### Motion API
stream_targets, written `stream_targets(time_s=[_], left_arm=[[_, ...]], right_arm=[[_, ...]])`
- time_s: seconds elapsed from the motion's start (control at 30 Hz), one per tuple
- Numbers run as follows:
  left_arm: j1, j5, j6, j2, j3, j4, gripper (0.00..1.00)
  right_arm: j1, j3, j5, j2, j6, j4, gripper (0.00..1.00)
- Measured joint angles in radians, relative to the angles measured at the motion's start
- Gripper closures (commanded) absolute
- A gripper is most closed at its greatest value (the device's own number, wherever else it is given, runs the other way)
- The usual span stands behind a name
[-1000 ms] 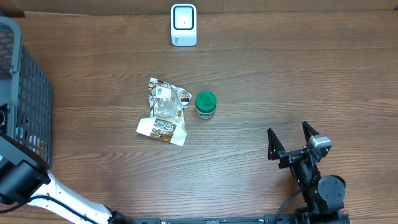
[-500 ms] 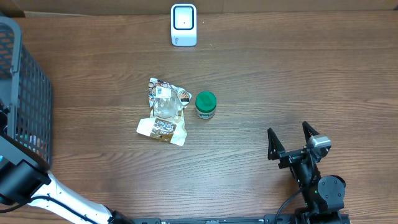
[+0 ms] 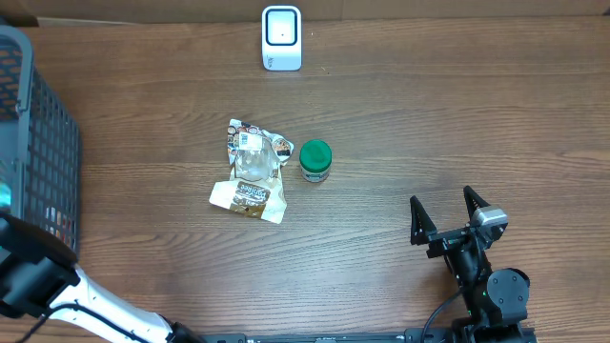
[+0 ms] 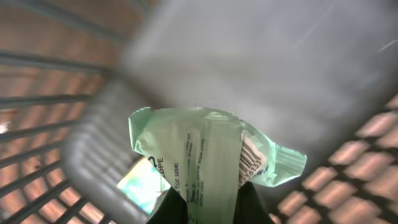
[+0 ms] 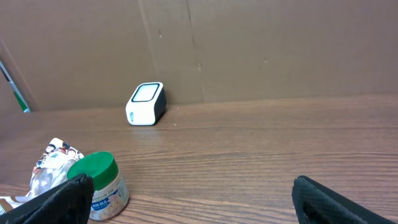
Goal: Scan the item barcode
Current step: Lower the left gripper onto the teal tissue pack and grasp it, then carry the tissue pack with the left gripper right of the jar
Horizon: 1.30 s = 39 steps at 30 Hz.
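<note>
In the left wrist view, a pale green packet (image 4: pixel 211 155) with printed text and a barcode (image 4: pixel 252 163) stands up between the fingers of my left gripper (image 4: pixel 211 208), which is shut on its lower part inside the black mesh basket (image 3: pixel 43 143). From overhead, that gripper is out of view past the left edge and only the left arm (image 3: pixel 38 281) shows. The white scanner (image 3: pixel 281 38) stands at the table's far edge, also seen in the right wrist view (image 5: pixel 146 103). My right gripper (image 3: pixel 446 214) rests open and holds nothing at the front right.
A green-lidded jar (image 3: pixel 315 160) and a crumpled snack bag (image 3: pixel 253 171) lie mid-table, left of my right gripper. A brown cardboard wall (image 5: pixel 249 50) backs the table behind the scanner. The basket takes up the left edge.
My left arm has shifted slightly at the basket. The right arm, the jar, the snack bag and the scanner have not moved.
</note>
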Motion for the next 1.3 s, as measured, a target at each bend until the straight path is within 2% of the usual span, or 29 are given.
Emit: stream_targets(time_s=[0.17,0.3,0.43,0.6,0.7,0.93,1.1,1.3], left_arm=[[-0.032,0.06,-0.095,-0.105,0.237,-0.084,0.96],[-0.109,0.159,-0.176,-0.23,0.362,-0.088,0.96],[-0.231,0.266,-0.243,-0.356,0.407,-0.103,0.96],[-0.459,0.331,-0.274,-0.423,0.418,-0.243,0.96],[-0.607,0.344,-0.279,-0.397,0.41,-0.306,0.96],[-0.878,0.352,-0.291,-0.249,0.271,-0.304,0.96],[-1.026,0.352,-0.306,-0.096,0.182,-0.214,0.96],[-1.226,0.35,-0.364,0.101,0.157,-0.057,0.96]], right_arm=[[0.0,0.0,0.0,0.0,0.001,-0.001,0.0],[0.0,0.0,0.0,0.0,0.0,0.0,0.0],[0.0,0.0,0.0,0.0,0.0,0.0,0.0],[0.0,0.0,0.0,0.0,0.0,0.0,0.0],[0.0,0.0,0.0,0.0,0.0,0.0,0.0],[0.0,0.0,0.0,0.0,0.0,0.0,0.0],[0.0,0.0,0.0,0.0,0.0,0.0,0.0],[0.0,0.0,0.0,0.0,0.0,0.0,0.0]])
